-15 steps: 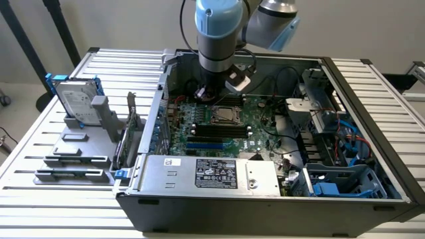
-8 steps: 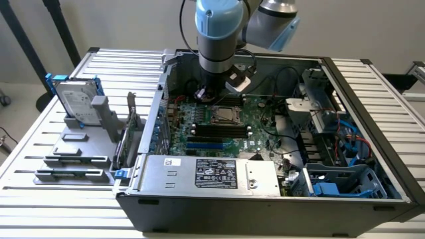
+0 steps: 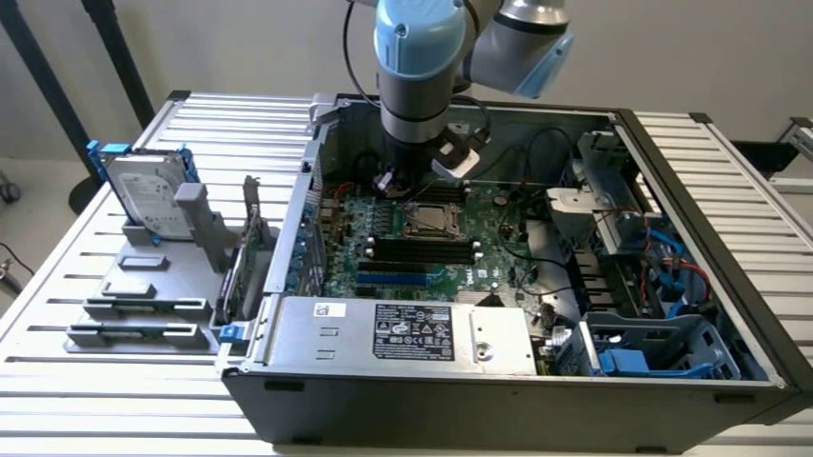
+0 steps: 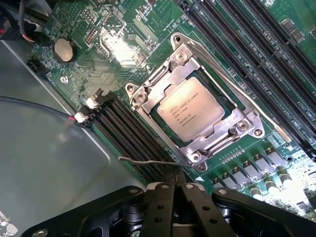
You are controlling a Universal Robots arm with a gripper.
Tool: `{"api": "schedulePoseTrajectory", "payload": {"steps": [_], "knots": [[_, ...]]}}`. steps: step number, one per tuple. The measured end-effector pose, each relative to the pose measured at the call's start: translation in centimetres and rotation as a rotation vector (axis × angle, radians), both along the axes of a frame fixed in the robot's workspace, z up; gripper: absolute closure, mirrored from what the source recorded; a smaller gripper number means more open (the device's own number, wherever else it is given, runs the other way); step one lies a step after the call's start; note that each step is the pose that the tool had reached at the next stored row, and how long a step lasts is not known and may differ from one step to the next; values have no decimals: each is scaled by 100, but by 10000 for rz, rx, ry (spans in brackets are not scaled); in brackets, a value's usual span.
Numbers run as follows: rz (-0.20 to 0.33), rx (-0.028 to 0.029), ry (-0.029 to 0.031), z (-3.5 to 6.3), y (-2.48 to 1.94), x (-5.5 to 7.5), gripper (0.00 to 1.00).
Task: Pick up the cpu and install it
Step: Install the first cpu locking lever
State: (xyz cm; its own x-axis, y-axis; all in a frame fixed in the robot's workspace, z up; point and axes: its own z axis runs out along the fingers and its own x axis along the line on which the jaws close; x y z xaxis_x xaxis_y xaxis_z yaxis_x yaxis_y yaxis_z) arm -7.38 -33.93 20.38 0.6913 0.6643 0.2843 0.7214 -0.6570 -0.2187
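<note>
Computer case [image 3: 711, 381] is lying open so the arm is reaching its green board [image 4: 113, 54] from above. The cpu [image 4: 191, 109] is sitting in its metal socket just ahead of the gripper [image 4: 174, 186], whose fingers are pressing together, holding nothing.

Tool [image 4: 174, 186] shut, pointing down

**Head count inside the case**

One cpu [image 4: 191, 109] in one socket frame [image 4: 148, 94], one coin battery [image 4: 63, 50] on one motherboard [image 3: 489, 205], one hard drive [image 3: 143, 197] outside, one power supply box [image 3: 400, 333], one gripper [image 4: 173, 183].
</note>
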Motion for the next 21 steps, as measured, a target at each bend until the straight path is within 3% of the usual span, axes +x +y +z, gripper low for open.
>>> {"api": "schedulePoseTrajectory", "payload": {"steps": [21], "knots": [[285, -26, -6, -63, 0, 118, 89]]}}
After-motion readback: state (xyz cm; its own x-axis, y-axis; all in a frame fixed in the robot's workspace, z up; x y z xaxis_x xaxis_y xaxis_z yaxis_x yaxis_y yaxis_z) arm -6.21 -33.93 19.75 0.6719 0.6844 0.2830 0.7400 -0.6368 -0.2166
